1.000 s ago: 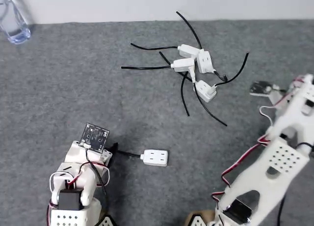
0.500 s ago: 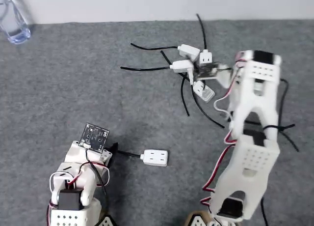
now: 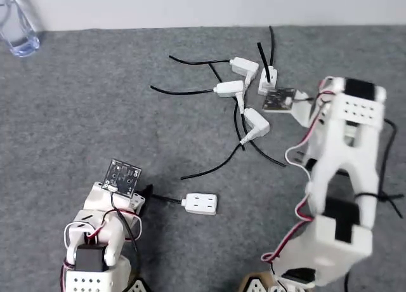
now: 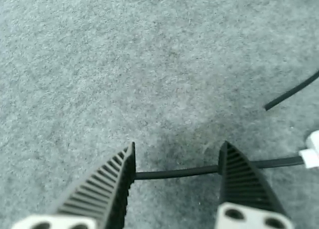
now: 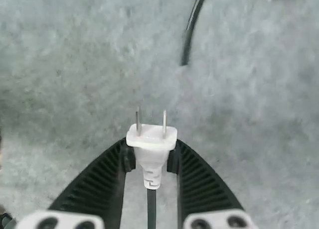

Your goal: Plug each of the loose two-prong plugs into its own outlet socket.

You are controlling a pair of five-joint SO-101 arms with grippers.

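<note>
The right gripper has its ribbed fingers pinched on the white body of a two-prong plug; the prongs point away from the wrist, clear of the grey table below, and the plug's black lead runs back between the jaws. The left gripper has its fingers spread wide, holding nothing; a black cord lies flat on the table across the gap between them.

Outward from there, that cord leads to a white outlet block near the table's near edge, just beside the left arm; its slots face up and look empty. The right arm stands over the table's right side; its wrist is next to a cluster of white plugs and sockets with tangled black leads, toward the far edge.

Judged from this, the job is near its end: the last loose plug is in hand and the plugs in the cluster are seated in sockets; only the held plug still needs a socket.
</note>
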